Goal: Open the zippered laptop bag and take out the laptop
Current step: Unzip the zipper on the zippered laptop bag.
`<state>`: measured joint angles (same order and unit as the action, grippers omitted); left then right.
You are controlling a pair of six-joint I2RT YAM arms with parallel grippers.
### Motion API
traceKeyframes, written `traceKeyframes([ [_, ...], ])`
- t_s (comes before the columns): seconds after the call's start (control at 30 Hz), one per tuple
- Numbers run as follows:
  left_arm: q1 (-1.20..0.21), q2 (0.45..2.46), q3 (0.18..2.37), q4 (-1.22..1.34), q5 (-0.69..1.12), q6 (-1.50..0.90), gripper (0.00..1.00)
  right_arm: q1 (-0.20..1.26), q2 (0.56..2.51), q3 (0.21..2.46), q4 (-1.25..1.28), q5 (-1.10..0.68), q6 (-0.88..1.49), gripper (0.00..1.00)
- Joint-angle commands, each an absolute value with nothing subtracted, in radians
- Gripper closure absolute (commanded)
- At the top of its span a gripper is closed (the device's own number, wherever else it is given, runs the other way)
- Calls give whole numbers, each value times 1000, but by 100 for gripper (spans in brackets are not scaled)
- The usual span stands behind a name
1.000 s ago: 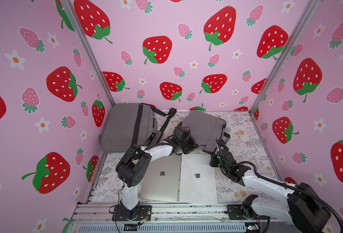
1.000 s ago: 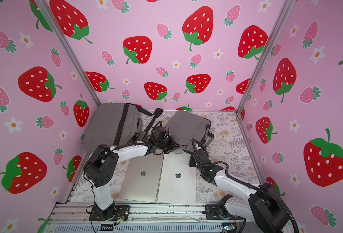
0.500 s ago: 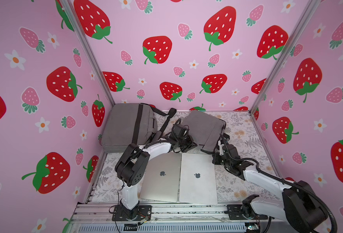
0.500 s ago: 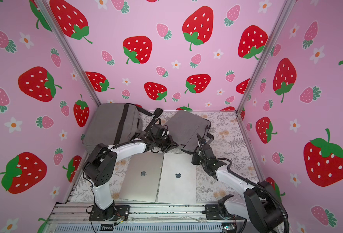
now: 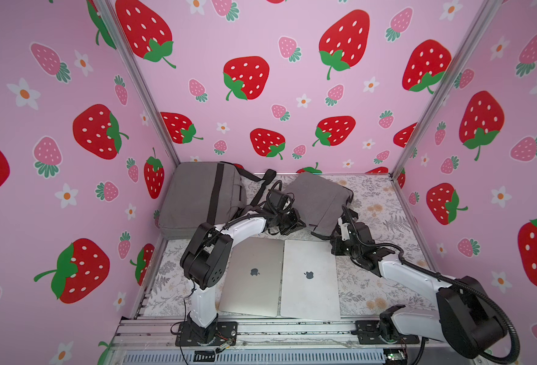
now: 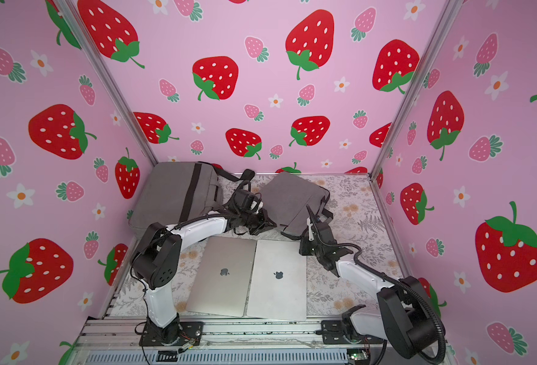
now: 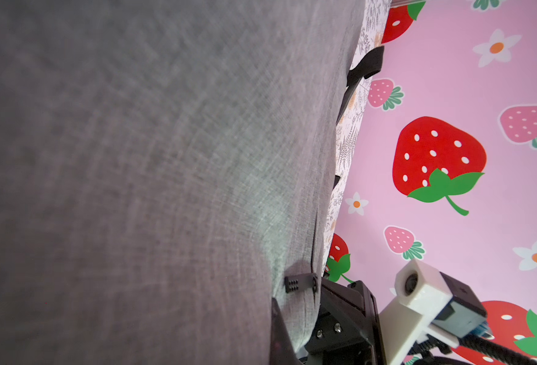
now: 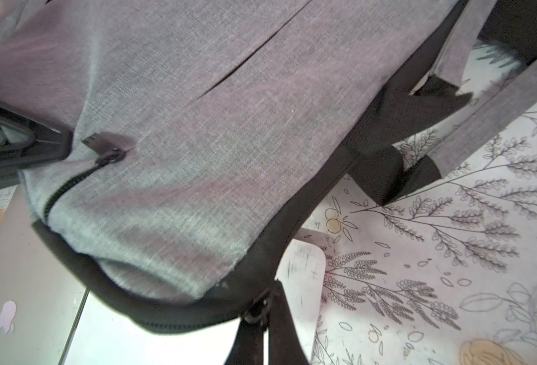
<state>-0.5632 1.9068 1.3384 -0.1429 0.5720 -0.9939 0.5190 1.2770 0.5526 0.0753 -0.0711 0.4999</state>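
Nearest the front rail, two closed laptops lie side by side on the floral table (image 5: 371, 284), a darker laptop (image 5: 254, 275) and a lighter laptop (image 5: 308, 278), their long edges almost touching.

Just behind them, the right gripper (image 8: 261, 319) has its jaws pressed together on the main zipper pull (image 8: 257, 308), which sits on the black edging at the near corner of the small grey bag (image 5: 317, 202). That corner overhangs the back edge of the lighter laptop. At the bag's other near corner the left gripper (image 5: 294, 225) is closed down narrow. In the left wrist view it seems to pinch a fold of grey fabric just short of the pocket zipper pull (image 7: 299, 282), though the contact is partly hidden.

The step in hand looks like running the main zipper open. To do it well, the right arm should draw the pull along the line of the teeth, never away from the bag, and slow where the track bends round the corner. The left pinch should act as an anchor and hold the cloth taut, so the soft bag neither bunches nor slides over the laptops.

Whether a laptop sits inside this bag cannot be seen.

Farther back, a larger grey bag (image 5: 197, 196) lies flat against the left wall.
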Motion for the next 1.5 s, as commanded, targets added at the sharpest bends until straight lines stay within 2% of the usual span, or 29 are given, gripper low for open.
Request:
traceKeyframes([
  [0.0, -535, 1910, 1414, -178, 634, -927, 100, 482, 1302, 566, 49, -29, 477, 100],
  [0.07, -535, 1921, 1429, -187, 644, -919, 100, 482, 1315, 576, 53, -67, 467, 100],
  [0.17, -534, 1934, 1457, -211, 650, -903, 100, 479, 1314, 581, 53, -110, 470, 80],
  [0.3, -531, 1949, 1486, -237, 661, -884, 100, 453, 1276, 578, 39, -158, 492, 61],
  [0.4, -528, 1968, 1511, -257, 679, -865, 100, 423, 1239, 575, 37, -205, 515, 53],
  [0.6, -497, 2007, 1570, -338, 699, -795, 100, 351, 1229, 600, 61, -320, 588, 49],
  [0.67, -485, 2012, 1574, -346, 707, -786, 100, 327, 1258, 610, 89, -369, 626, 41],
  [0.73, -482, 2016, 1581, -357, 713, -778, 100, 310, 1303, 629, 115, -413, 662, 38],
  [0.93, -477, 2019, 1587, -381, 723, -753, 100, 295, 1440, 669, 233, -494, 765, 35],
  [1.47, -457, 2031, 1601, -408, 733, -729, 100, 313, 1654, 714, 466, -614, 941, 35],
])
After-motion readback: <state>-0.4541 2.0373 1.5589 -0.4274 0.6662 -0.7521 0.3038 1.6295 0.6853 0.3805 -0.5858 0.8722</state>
